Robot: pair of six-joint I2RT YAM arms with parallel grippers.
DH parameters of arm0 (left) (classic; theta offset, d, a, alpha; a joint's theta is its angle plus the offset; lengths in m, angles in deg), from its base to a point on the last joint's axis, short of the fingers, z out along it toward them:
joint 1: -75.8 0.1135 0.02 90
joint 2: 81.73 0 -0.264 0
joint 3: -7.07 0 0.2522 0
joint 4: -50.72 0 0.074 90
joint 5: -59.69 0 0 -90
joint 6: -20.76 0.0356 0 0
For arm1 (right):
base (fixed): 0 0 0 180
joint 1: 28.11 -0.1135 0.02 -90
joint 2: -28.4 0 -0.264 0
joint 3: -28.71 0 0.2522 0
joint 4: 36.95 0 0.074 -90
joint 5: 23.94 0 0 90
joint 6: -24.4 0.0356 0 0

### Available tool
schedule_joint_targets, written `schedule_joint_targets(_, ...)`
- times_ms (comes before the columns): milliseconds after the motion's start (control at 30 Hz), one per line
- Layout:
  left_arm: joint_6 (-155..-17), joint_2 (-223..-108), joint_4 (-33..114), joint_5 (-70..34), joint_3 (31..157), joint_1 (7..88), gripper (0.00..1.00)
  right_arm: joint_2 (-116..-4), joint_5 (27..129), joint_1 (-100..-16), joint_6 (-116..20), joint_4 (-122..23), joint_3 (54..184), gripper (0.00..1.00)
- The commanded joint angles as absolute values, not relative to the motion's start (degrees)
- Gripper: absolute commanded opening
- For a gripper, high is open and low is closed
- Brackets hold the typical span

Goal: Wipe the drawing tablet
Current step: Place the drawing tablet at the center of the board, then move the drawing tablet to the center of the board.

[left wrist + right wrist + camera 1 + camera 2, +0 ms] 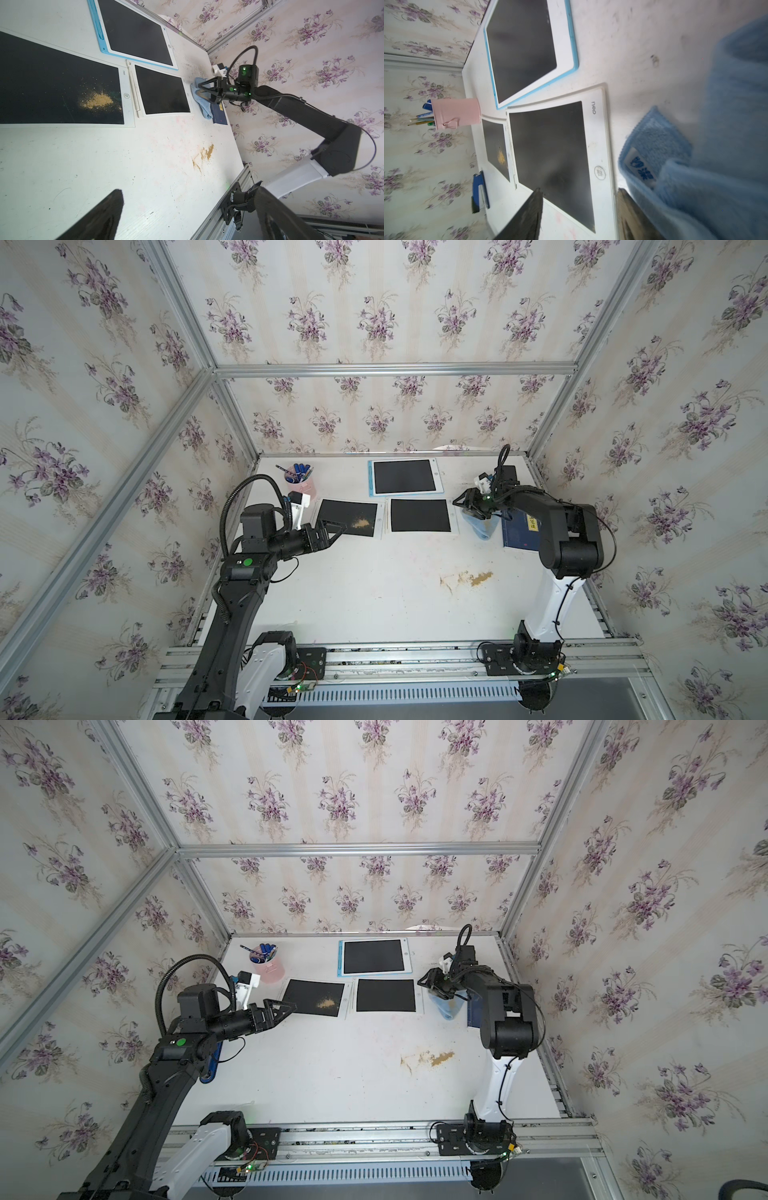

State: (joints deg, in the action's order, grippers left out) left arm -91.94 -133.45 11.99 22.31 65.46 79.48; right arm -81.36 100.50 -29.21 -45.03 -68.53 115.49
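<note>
1: white-framed black drawing tablet [340, 514], tan powder [360, 523] on it.
2: crumpled blue cloth [482, 531], well apart from tablet, under my spread right gripper [464, 508]; I should grip it deep.
3: my left gripper [332, 529], spread, high above the table.

Wallpaper [374, 319]: pale cream and grey-blue vertical stripes, strewn with purple violet sprays on grey-green leaves. Table [353, 593]: white, faintly stained pink, with a tan powder smear [481, 578]. Three tablets, all black-screened — the powder-marked tablet [345, 510] and the plain tablet [419, 515] framed in white, the blue-edged tablet [402, 477] white with a light-blue border; the powder patch [360, 523] on the first is sandy yellow. Pen cup [302, 486]: pink, holding blue pens. Cloth [204, 108]: light blue, its label white with blue print. Book [517, 537]: navy, with a yellow tag. Robot arms [571, 531]: black — white toward the bases.
</note>
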Motion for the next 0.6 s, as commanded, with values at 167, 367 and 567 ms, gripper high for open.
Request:
schedule_joint_targets(167,-98.30,-147.87,17.32,16.15,70.21,79.53,1.00,-72.87,94.99,-44.55,-44.95,-60.83,113.21,0.58)
schedule_joint_targets(367,-92.43,-154.50,12.96,-1.57,77.15,78.66,0.98,-80.99,101.13,-56.19,-39.89,-52.98,115.89,0.57)
schedule_joint_targets(567,-85.48,-165.53,6.50,-8.76,85.97,78.59,0.99,-89.78,100.78,-62.13,-37.63,-54.57,123.09,0.57)
